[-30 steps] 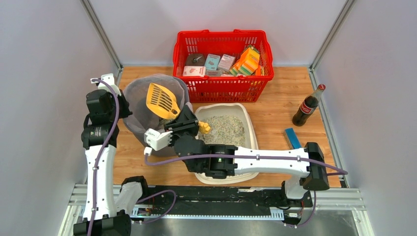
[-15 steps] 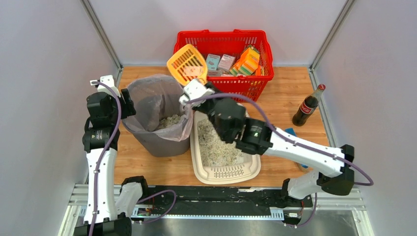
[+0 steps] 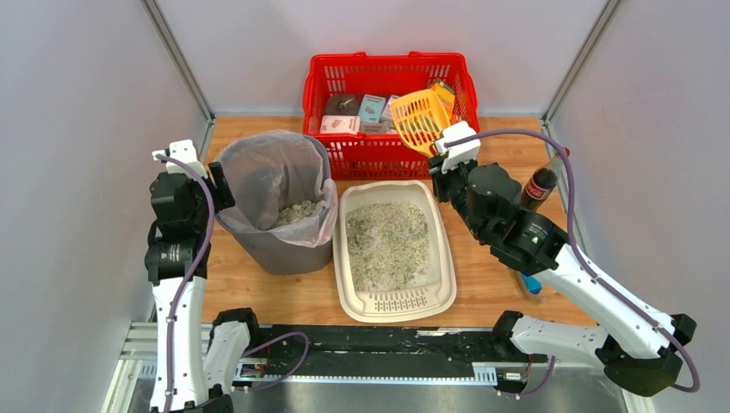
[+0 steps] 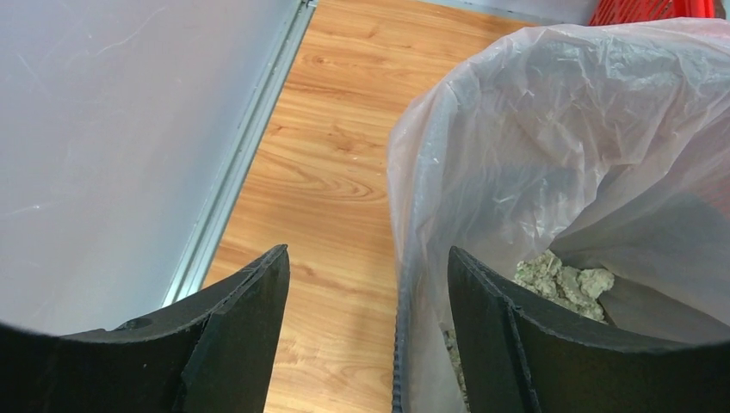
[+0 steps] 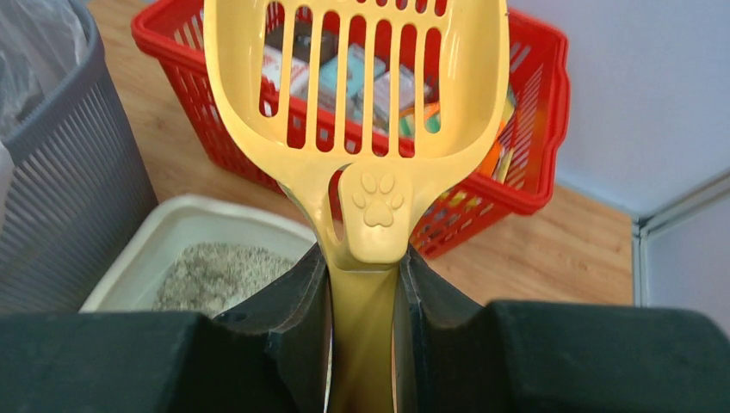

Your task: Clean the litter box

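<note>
**Inspector:** Surface and enclosure?
**Observer:** Wood-grain table (image 3: 460,243), with grey walls on three sides. The litter box (image 3: 396,303) lies flat, below and left of the right gripper (image 5: 363,288). It holds granules, and its grate is at the near end.
**Inspector:** Edges and clearance?
**Observer:** A red basket (image 3: 387,155) stands directly ahead of those jaws, and a cola bottle (image 3: 540,185) is off to their right. Bare wood runs ahead of the left jaws, along the wall.
**Inspector:** Arm poses?
**Observer:** The right arm is extended, its jaws pinching the yellow scoop (image 5: 372,202) by the handle. The blade is raised over the basket's front edge. The left gripper (image 4: 368,275) is spread, with the rim of the lined bin (image 3: 284,254) between its fingers. Contact cannot be determined.
</note>
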Robot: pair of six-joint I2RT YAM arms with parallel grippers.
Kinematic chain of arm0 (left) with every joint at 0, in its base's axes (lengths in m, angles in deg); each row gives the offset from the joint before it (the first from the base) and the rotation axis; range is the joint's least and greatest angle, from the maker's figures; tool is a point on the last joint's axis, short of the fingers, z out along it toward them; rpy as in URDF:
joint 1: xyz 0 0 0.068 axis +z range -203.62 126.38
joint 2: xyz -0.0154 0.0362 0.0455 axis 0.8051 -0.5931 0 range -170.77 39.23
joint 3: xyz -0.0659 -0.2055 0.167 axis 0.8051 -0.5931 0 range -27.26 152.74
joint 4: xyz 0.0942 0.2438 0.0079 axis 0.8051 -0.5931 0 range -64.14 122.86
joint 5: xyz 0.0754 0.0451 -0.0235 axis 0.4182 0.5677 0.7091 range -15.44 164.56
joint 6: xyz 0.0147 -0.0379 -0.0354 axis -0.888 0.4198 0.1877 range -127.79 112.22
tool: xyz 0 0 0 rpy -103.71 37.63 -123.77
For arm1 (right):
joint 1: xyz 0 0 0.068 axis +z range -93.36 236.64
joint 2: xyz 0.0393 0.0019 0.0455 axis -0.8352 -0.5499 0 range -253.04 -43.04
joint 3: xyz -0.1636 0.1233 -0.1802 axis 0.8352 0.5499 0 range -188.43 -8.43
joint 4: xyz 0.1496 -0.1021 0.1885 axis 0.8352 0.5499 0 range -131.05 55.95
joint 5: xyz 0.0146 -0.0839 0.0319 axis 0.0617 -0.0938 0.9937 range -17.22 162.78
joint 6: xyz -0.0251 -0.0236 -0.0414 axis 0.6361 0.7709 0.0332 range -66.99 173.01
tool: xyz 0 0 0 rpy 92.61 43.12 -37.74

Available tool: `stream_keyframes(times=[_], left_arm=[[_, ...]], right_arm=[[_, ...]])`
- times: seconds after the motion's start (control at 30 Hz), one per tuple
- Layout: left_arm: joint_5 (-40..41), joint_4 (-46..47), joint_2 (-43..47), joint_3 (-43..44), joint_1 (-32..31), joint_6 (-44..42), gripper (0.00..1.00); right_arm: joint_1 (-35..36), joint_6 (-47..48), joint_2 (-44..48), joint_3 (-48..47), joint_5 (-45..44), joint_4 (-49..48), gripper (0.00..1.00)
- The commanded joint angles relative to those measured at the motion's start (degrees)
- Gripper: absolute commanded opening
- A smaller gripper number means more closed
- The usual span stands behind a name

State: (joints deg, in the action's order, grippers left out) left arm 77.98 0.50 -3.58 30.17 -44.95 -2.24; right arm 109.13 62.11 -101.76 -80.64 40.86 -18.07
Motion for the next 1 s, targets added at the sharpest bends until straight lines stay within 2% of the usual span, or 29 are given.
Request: stream_keyframes(times=[0.0,0.2,0.4,0.5,0.67,0.77,0.8,0.9,0.97], left_arm=[[1.7,0.3,-0.1,3.1,-0.6,-2.0,0.75],[4.5,-3.1,-0.9,8.8,-0.9,-1.6,0.75],[8.7,-6.0,-0.9,12.4,-2.9,-1.9,0.75],[10.5,-7.1,-1.9,15.2,-6.7,-3.2,0.75],[13.4,-8.7,-6.7,21.0,-19.4,-5.5,0.75],[11.2,-9.2,-10.4,24.4,-22.5,-6.8,0.75],[7.3,-9.0,-11.2,24.8,-22.6,-6.4,0.75],[1.8,-6.3,-11.1,22.7,-22.6,-5.8,0.75],[1.7,-4.1,-10.2,20.6,-22.6,-6.2,0.75]], right_arm=[[-2.1,-7.5,3.2,2.2,3.6,8.6,0.0],[-6.1,-13.3,6.3,6.2,4.3,15.5,0.0],[-6.8,-15.7,7.1,10.1,6.1,19.2,0.0],[-6.8,-17.4,6.1,9.2,9.5,23.3,0.0],[-6.6,-19.8,1.2,4.4,15.5,33.6,0.0],[-5.7,-21.9,-2.3,0.1,17.2,39.9,0.0],[-4.7,-22.3,-3.3,-1.1,17.3,41.5,0.0],[-1.4,-22.7,-7.6,-4.4,16.7,47.1,0.0],[0.1,-23.0,-11.2,-6.8,16.5,50.7,0.0]])
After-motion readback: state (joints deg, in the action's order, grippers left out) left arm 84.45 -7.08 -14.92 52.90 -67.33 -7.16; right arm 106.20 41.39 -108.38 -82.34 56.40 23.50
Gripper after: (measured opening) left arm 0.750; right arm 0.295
